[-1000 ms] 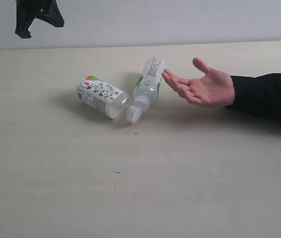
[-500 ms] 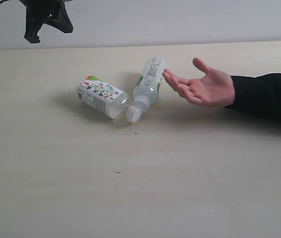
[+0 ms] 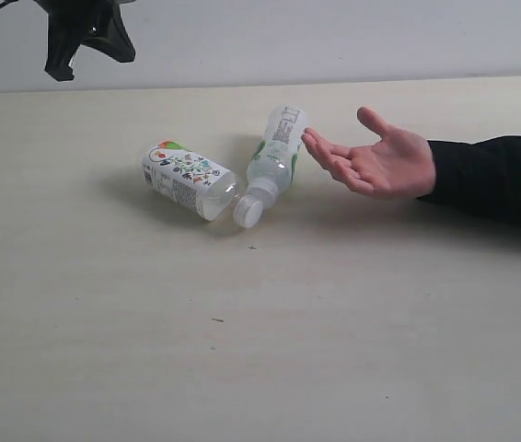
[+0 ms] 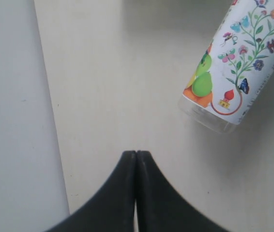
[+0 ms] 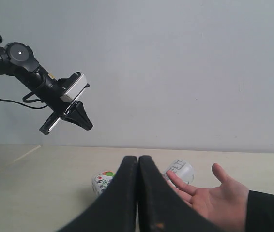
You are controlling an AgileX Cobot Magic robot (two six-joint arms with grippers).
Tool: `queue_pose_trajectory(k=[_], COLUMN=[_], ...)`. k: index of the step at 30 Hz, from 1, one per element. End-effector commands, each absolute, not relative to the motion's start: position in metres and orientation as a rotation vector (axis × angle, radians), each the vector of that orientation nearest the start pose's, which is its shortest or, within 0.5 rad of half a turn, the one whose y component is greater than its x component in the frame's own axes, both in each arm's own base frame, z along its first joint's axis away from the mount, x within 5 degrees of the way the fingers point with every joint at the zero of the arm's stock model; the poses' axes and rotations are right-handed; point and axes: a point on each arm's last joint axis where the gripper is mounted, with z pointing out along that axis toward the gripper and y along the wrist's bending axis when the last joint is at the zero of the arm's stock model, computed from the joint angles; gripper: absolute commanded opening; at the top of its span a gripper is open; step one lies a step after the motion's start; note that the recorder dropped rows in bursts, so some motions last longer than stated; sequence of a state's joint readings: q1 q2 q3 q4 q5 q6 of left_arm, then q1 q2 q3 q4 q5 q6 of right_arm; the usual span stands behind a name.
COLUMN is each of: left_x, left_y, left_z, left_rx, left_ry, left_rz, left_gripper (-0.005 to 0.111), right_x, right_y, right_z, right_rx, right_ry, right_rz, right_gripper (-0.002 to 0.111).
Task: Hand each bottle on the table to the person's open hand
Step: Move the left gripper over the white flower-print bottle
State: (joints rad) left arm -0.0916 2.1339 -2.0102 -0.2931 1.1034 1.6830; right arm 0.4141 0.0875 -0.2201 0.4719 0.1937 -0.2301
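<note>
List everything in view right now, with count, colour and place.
short printed-label bottle: one, white with coloured flower print, lying on its side left of centre.
slim bottle: one, clear, green-white label, white cap, lying beside it, base near the fingertips.
table: one, pale cream, under everything.
wall: one, pale grey, behind the table.
person's open hand: one, bare, palm up, black sleeve, right of the bottles.
left gripper: one, black, shut, raised at far left.
right gripper: one, black, shut, empty.

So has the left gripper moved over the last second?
Yes. In the exterior view the left gripper shifted right and slightly down, closer to the stubby printed bottle, which stayed put. It has held still for the last half second.
</note>
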Motion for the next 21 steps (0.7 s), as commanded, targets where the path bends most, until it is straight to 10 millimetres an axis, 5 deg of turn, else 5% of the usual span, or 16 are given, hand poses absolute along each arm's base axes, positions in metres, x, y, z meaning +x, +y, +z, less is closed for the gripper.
queue_pose_trajectory(k=[1,15,21], left_x=[0.469,0.47,0.469], left_y=[-0.069,-0.113,-0.112], left_z=[0.275,0.255,0.24], left_rx=[1.967,2.054,2.121], left_ry=[1.744,1.663,1.7], left_rz=[0.126,0.1,0.06], left_gripper=[0.0,0.0,0.0], right_x=[0.044,0.044,0.044], right_y=[0.028,0.028,0.028], right_z=[0.266,0.266,0.266], right_rx=[-0.214,-0.213,-0.213], right_ry=[1.537,1.537,1.537], right_rz=[0.583,0.585,0.585], right_gripper=[0.0,0.0,0.0])
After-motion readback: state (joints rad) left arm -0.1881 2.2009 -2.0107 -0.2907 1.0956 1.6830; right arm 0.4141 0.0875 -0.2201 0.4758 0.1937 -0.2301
